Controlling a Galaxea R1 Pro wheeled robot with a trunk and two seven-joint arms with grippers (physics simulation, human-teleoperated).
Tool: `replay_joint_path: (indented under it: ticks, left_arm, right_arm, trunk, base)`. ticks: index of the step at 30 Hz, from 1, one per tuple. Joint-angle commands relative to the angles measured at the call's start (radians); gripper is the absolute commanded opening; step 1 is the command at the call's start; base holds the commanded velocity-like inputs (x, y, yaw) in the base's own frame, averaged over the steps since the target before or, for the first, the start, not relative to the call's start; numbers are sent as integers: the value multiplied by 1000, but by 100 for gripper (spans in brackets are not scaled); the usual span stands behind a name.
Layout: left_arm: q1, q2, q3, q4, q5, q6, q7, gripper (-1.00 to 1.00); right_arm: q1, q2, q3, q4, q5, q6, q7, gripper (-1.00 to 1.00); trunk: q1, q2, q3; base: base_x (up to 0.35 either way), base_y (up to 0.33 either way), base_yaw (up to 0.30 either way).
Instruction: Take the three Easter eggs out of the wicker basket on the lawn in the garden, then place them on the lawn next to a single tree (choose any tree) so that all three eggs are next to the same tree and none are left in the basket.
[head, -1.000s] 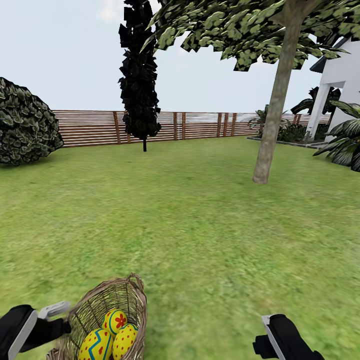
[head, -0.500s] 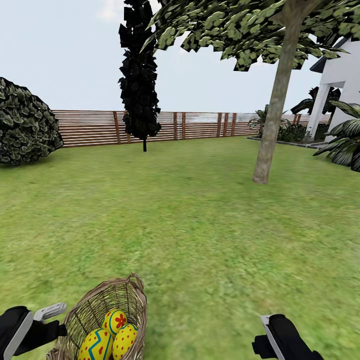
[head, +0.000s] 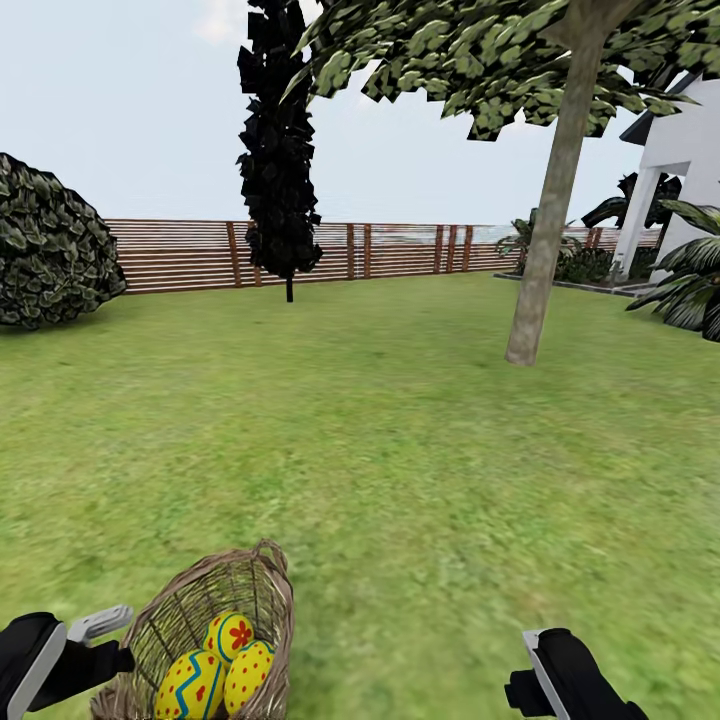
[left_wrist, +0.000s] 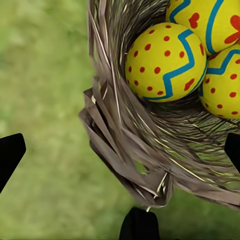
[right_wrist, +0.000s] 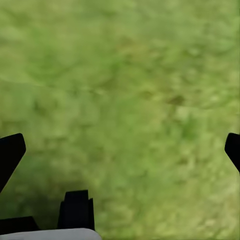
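The lawn spreads wide; the tree stands far ahead; near my left claw sits the wicker basket holding three Easter eggs; both my claws, right claw too, gape empty.

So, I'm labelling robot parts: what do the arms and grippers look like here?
Both arms end in bulky matte black housings with light grey panels. The left gripper has a pale grey finger; the right gripper shows a grey-white plate. In the wrist views the fingertips are plain black. No cables or markings show.
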Motion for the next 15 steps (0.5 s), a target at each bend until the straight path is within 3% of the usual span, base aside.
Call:
replay_joint_path:
  ticks: [1,15]
  left_arm:
    - [-1,-1,2,-1,-6,4,-8,100]
    - [-1,-5,0,1,-3,4,-8,100]
  right_arm:
    - [-1,0,0,-1,5,5,1,100]
    - [-1,0,-2,-1,5,6,0,100]
  trunk:
    - [4,-8,-4]
    - [57,-106,-48]
  base:
    - [0,0,0]
    - [0,0,0]
